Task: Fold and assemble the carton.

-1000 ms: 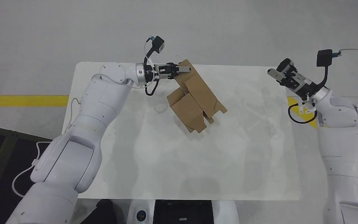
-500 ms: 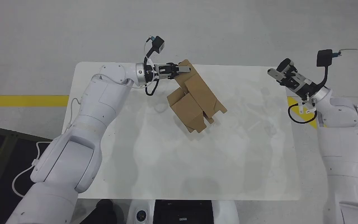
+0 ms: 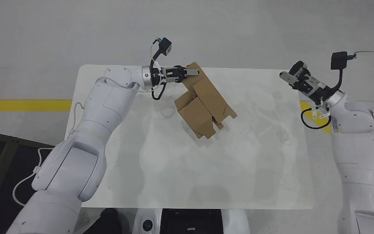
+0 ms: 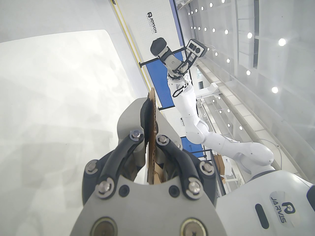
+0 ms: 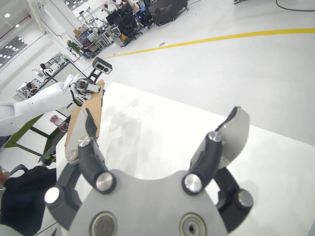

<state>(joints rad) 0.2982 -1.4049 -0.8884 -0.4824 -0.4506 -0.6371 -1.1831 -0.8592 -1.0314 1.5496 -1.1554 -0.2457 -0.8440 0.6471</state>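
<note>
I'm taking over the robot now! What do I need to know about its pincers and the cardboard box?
Left pincer: shut on the far edge of the carton, cardboard pinched between its pads.
Right pincer: open, holding nothing, by the far right corner of the table, apart from the carton.
Carton: mid-table toward the far side, partly folded, flaps loose.
Done: one edge gripped.
Left: fold the flaps and close it into a box.

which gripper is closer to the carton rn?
Left. The left gripper is shut on the far corner of the carton; the right gripper hangs open by the right edge of the table, well apart from the carton.
</note>
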